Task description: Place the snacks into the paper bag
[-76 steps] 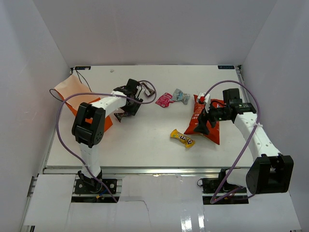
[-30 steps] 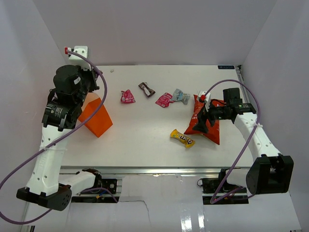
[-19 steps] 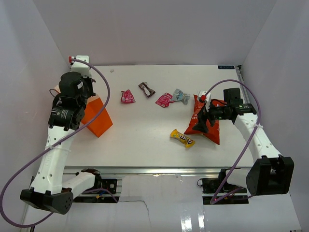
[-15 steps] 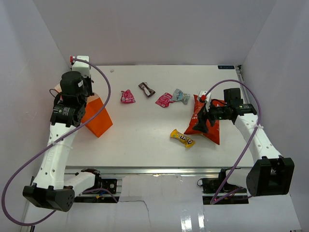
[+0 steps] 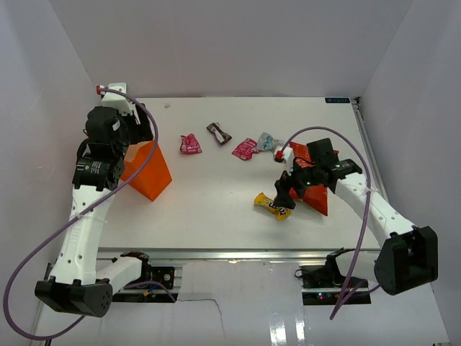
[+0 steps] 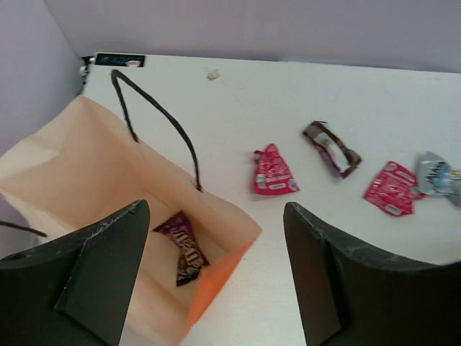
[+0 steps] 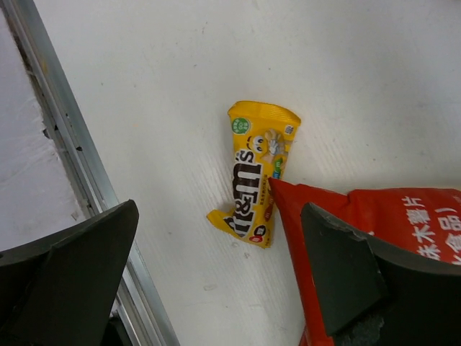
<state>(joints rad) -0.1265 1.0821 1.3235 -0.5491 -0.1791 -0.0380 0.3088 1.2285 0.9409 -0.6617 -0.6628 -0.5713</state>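
The paper bag [image 5: 148, 175] stands at the 9 o'clock side of the table [image 5: 216, 216] (we call the far wall 12 o'clock), close to the left edge. Its mouth is open and one dark wrapped sweet [image 6: 184, 249] lies at the bottom. Our left claw [image 6: 215, 216] hangs over that mouth, fingers spread wide, holding nothing.

Toward 12 o'clock four sweets lie in a row on the table: a pink sweet [image 5: 189, 144], a dark brown sweet [image 5: 218, 132], a second pink sweet [image 5: 244, 149] and a silvery-grey sweet [image 5: 269, 142]. There is bare table between the bag and this row.

At about 4 o'clock lies the yellow candy pack [image 7: 256, 173], near the metal rail [image 7: 65, 144] at the table's front edge. A corner of the red crisp bag [image 7: 389, 238] touches it. Our right claw [image 7: 220, 216] hangs above the pack, spread wide and holding nothing.
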